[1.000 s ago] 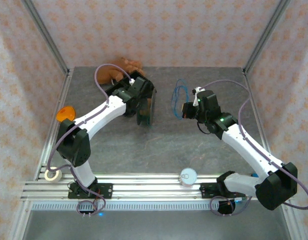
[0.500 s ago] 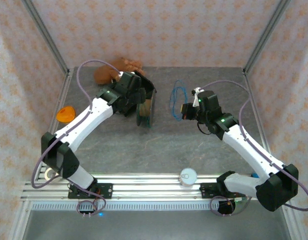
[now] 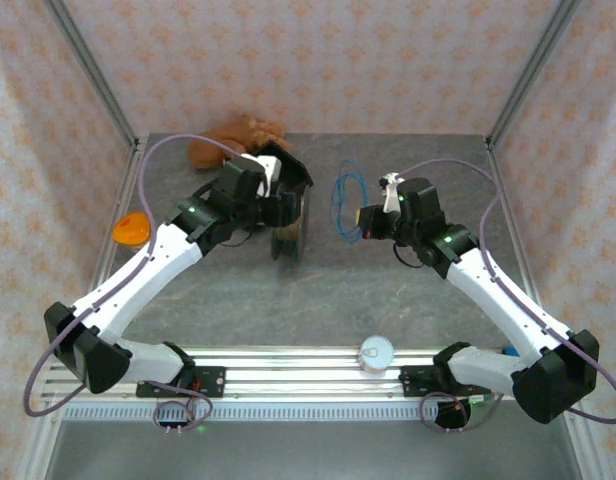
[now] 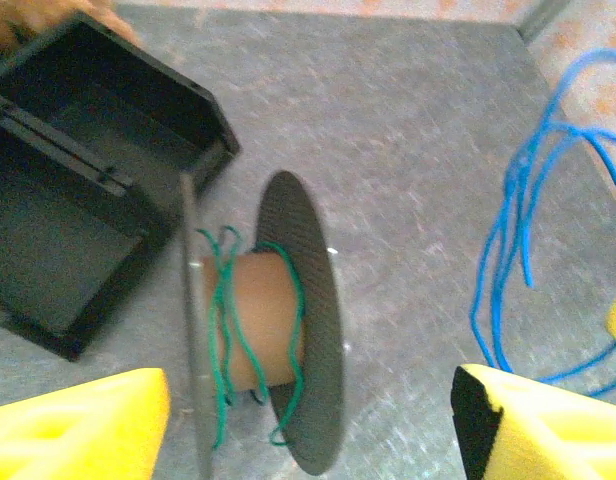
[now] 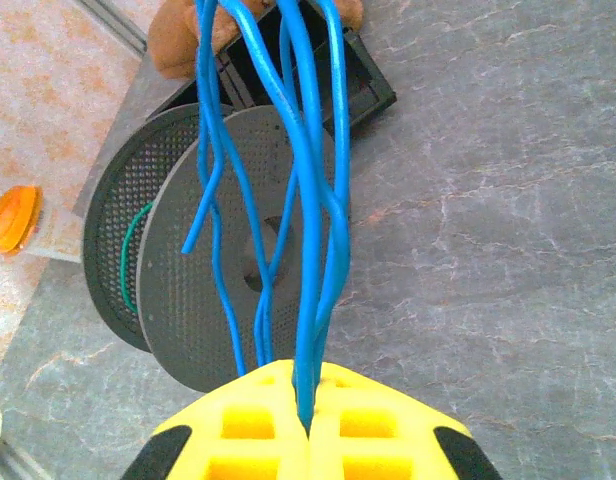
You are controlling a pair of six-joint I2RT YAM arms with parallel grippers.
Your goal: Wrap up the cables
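While the right claw (image 5: pixel 306 405) is pressed together on the blue cable (image 5: pixel 313 200) — its strands fan up the middle of the right wrist view — the left claw (image 4: pixel 310 425) stands spread wide, its yellow fingers (image 4: pixel 78 420) at the two lower corners of the left wrist view. Between them, at bottom centre, the grey spool (image 4: pixel 308 330) stands on edge on the counter (image 4: pixel 408 120), clear of both fingers, with the green cable (image 4: pixel 223 320) looped loosely round its tan core. A black open box (image 4: pixel 78 200) lies at upper left, just beside the spool. In the top view the blue loops show at centre — right of the spool.
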